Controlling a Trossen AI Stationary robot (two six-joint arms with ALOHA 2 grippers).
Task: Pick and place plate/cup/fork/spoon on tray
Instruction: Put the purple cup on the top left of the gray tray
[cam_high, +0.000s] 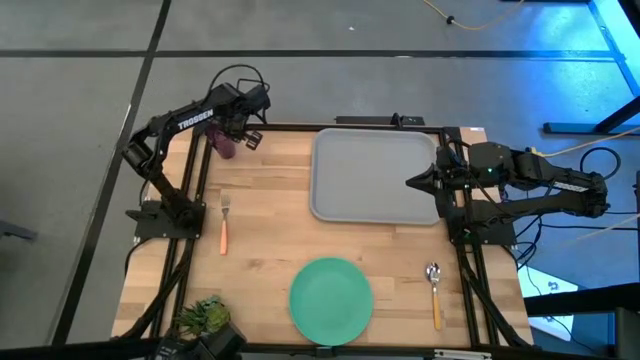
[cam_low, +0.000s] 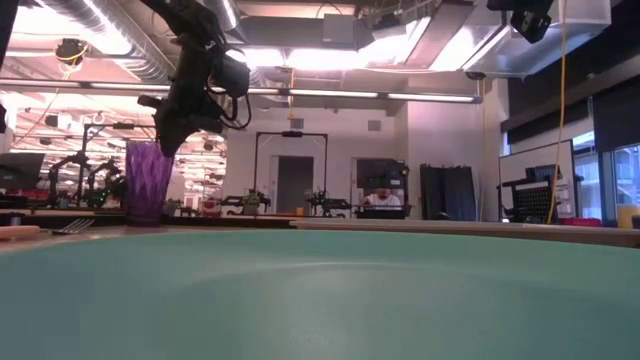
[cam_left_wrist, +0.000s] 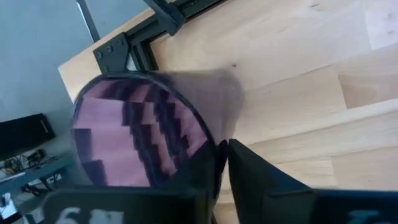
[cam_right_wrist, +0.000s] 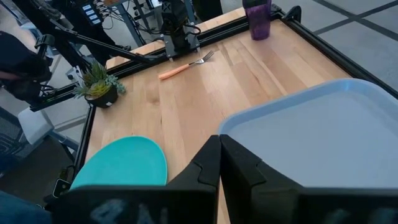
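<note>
Plate (cam_high: 331, 300) sits closest to the low camera, flat on the worktop (cam_high: 270, 200) at its near edge, filling the lower half of that view; nothing on it. Spoon (cam_high: 434, 290) lies just right of the plate, bowl pointing toward the tray. Tray (cam_high: 375, 176) sits at the far right part of the worktop, nothing in it. Fork (cam_high: 224, 222) lies on the left side, tines toward the far edge, well apart from the tray. Cup (cam_high: 224, 145) stands upright at the far left corner, nothing visible inside it. Left tool (cam_high: 240, 128) is at the cup; wrist view shows the cup's rim (cam_left_wrist: 140, 130) right against the fingers (cam_left_wrist: 261, 180), and they are clamped on it. Right tool (cam_high: 412, 182) hangs over the tray's right edge, fingers clenched together, tips touching, grasping nothing. Small potted plant (cam_high: 203, 318) at the near left corner.
</note>
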